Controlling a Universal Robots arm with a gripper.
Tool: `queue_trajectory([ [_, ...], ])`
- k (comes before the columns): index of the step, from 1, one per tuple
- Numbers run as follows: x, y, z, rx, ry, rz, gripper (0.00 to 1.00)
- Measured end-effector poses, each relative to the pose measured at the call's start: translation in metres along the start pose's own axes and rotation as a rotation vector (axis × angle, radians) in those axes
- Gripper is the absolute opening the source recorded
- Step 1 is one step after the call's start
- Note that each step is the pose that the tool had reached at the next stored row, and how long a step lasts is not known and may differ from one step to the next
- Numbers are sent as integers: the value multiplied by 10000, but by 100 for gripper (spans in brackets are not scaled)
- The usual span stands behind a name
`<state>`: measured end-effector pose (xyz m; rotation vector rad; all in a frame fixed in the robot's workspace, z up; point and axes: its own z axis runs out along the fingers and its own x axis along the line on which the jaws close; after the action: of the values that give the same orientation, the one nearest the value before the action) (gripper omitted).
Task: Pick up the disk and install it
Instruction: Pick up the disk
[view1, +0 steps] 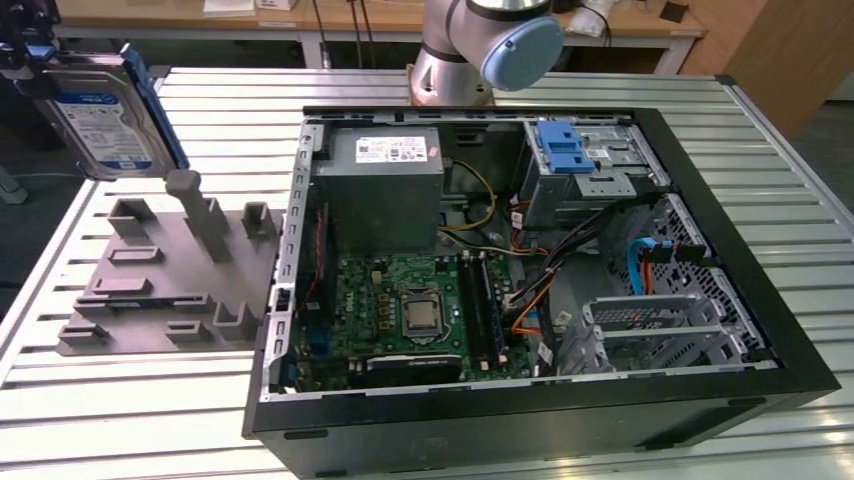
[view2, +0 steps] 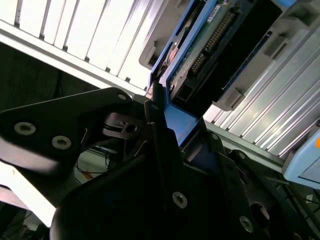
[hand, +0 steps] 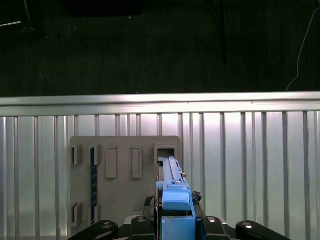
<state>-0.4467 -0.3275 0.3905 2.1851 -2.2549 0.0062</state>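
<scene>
At the exterior view's left, the disk (view1: 107, 115) hangs upright in the air, clear of the grey holder (view1: 160, 270) that sits below it on the slatted table (view1: 134, 420). The claw (view2: 160, 97) is clamped tight on the disk's blue rail (view2: 182, 125), seen in the second wrist view. Further right lies the open computer case (view1: 747, 330), with the arm's base (view1: 461, 60) behind it.

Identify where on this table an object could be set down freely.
The silver slatted table is bare near the grey fixture plate at the exterior view's left, and beside the open black computer case at its right. Inside the case, black cables crowd.
</scene>
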Motion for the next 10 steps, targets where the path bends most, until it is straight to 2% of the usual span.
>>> queue_trajectory([
  [10, 0, 0, -55, 0, 0, 0, 36],
])
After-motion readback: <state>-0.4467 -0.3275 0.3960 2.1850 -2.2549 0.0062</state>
